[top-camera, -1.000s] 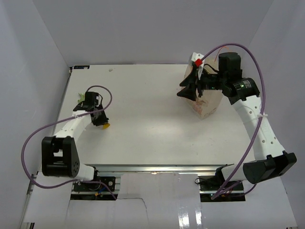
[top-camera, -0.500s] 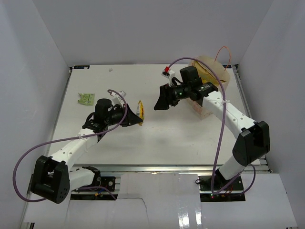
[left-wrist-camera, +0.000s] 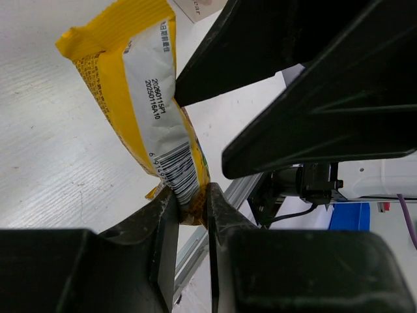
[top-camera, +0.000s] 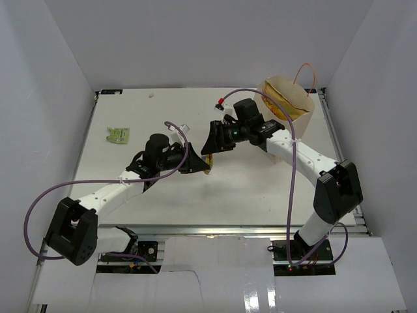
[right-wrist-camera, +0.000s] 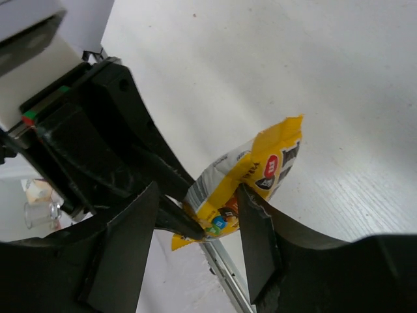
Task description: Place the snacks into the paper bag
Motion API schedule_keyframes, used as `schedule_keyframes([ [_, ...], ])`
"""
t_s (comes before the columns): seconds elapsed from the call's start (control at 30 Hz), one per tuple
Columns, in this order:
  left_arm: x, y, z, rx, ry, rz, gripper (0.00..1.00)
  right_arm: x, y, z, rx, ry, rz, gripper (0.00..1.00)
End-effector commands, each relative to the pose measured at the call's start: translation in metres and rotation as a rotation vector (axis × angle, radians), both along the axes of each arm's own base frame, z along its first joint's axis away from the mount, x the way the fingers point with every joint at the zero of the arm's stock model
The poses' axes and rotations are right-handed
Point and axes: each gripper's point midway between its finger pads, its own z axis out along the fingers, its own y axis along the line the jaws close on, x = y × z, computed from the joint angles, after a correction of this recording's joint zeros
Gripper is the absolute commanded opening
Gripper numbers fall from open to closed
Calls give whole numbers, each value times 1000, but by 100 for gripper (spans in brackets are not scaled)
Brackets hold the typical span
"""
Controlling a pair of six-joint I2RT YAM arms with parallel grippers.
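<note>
One yellow packet (left-wrist-camera: pixel 140 98), nipped by its lower end in the left pincer (left-wrist-camera: pixel 191 199) over the bench (top-camera: pixel 182 111), right pincer (right-wrist-camera: pixel 195 215) wide astride it, paper bag (top-camera: pixel 287 104) well apart at far right: we fear a drop if left releases before right closes.

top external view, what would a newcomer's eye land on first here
The handover in the middle: the left gripper pinches a yellow packet by one end, and the right gripper stands open on either side of it. Next come the cream paper bag, upright at the far right, and a lone green packet lying at the far left.
</note>
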Motion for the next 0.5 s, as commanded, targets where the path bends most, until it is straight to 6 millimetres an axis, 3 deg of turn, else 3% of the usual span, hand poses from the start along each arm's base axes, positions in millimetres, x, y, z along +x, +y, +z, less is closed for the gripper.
schedule_keyframes([
  [0.0,8,-9,34,-55,-88,-8,10,13,-4,-10,-40,-20,-69,56],
  [0.17,7,-13,39,-62,-96,-20,11,22,-14,-26,-111,-44,-125,55],
  [0.3,5,-14,35,-58,-84,-25,11,33,-13,-11,-113,-101,-140,61],
  [0.47,3,-19,34,-59,-80,-41,11,33,-9,-18,-113,-77,-136,64],
])
